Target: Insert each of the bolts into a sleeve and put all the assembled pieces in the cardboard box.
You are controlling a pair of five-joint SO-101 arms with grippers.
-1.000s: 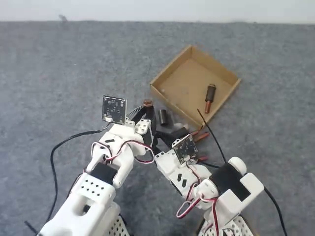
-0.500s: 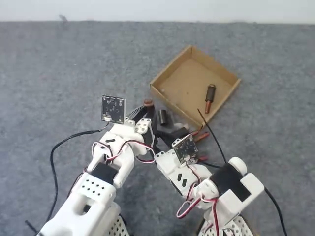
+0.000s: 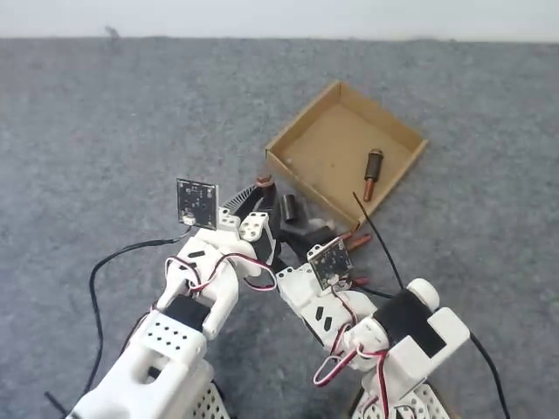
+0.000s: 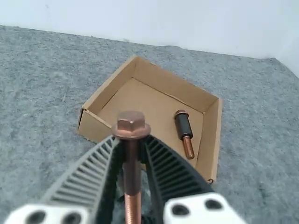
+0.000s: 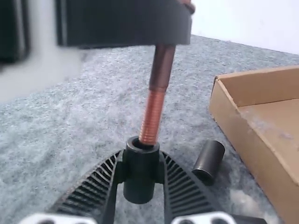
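Note:
My left gripper (image 4: 132, 140) is shut on a copper bolt (image 4: 131, 128), head up and shank hanging down. In the high view that left gripper (image 3: 261, 197) stands just in front of the cardboard box (image 3: 307, 131). My right gripper (image 5: 140, 157) is shut on an upright black sleeve (image 5: 139, 173). The bolt (image 5: 155, 105) comes down from above, its threaded tip at the sleeve's mouth. A loose black sleeve (image 5: 209, 161) lies on the carpet beside the box (image 5: 243, 121). One assembled bolt and sleeve (image 3: 373, 173) lies inside the box.
Grey carpet covers the table. A few copper bolts (image 3: 356, 238) lie beside the right arm, partly hidden by its camera board (image 3: 330, 261). Black cables trail near both arms. Open carpet lies to the left and behind the box.
The left arm's wrist has shifted slightly, its camera board moving a little left and down. Bolt, sleeve and right arm stay about where they were.

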